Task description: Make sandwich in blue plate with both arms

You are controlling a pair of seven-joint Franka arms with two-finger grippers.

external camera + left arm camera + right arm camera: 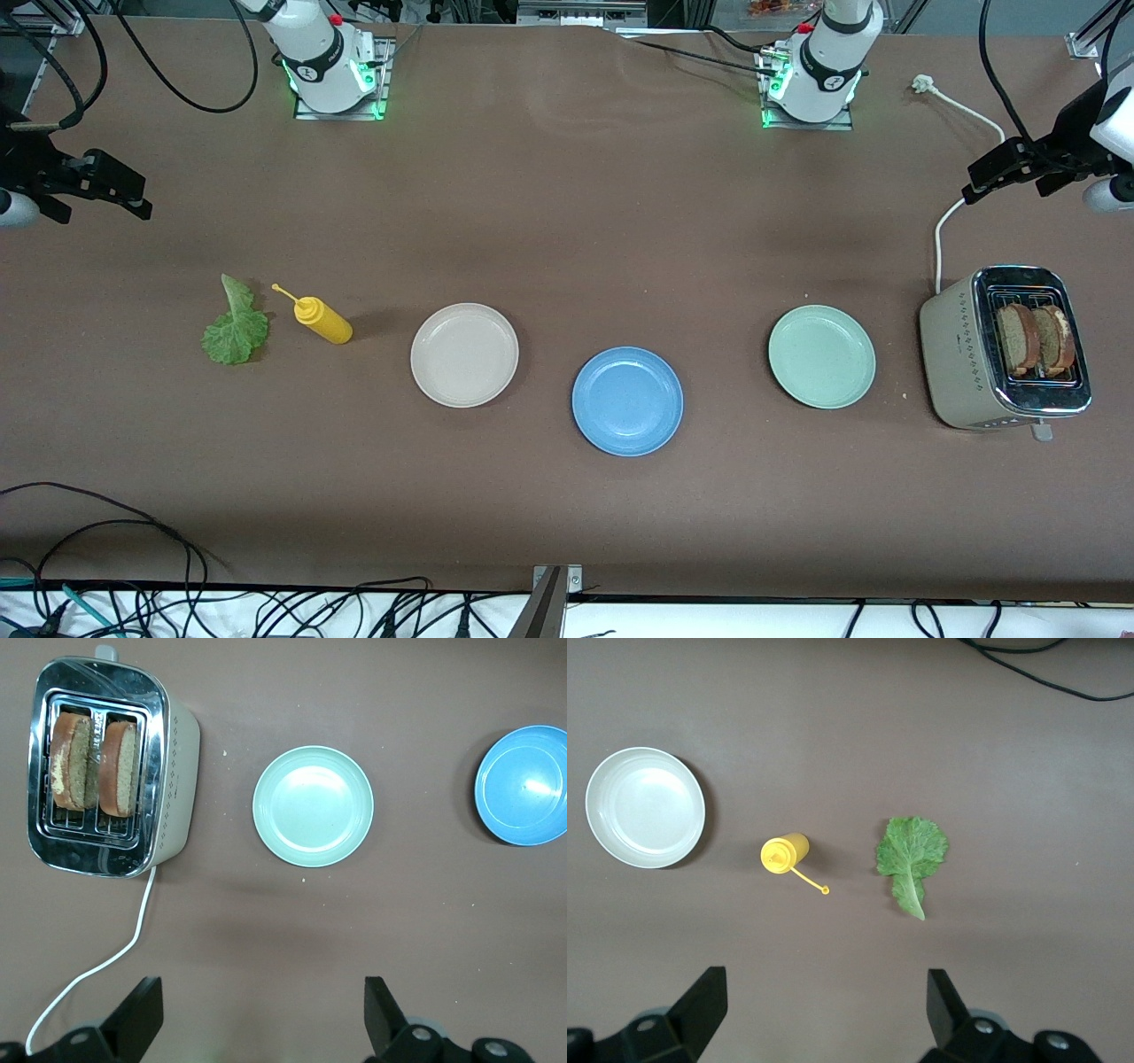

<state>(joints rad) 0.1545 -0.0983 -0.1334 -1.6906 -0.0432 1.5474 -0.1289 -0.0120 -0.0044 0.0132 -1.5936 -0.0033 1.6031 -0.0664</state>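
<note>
The blue plate [627, 400] [524, 784] lies bare near the table's middle. Two brown bread slices [1035, 338] [96, 762] stand in the slots of a toaster [957, 354] [177, 780] at the left arm's end. A crinkled green lettuce leaf [235, 326] [911, 850] lies flat at the right arm's end. My left gripper [983, 182] [263, 1001] hangs open over the table by the toaster's cord, holding nothing. My right gripper [133, 197] [826, 992] hangs open over the table near the lettuce, also holding nothing.
A yellow squeeze bottle [323, 321] [784, 853] lies beside the lettuce. A beige-white plate [464, 354] [645, 806] and a mint-green plate [822, 356] [313, 805] flank the blue one. The toaster's white cord [941, 230] [97, 966] trails toward the robots' bases.
</note>
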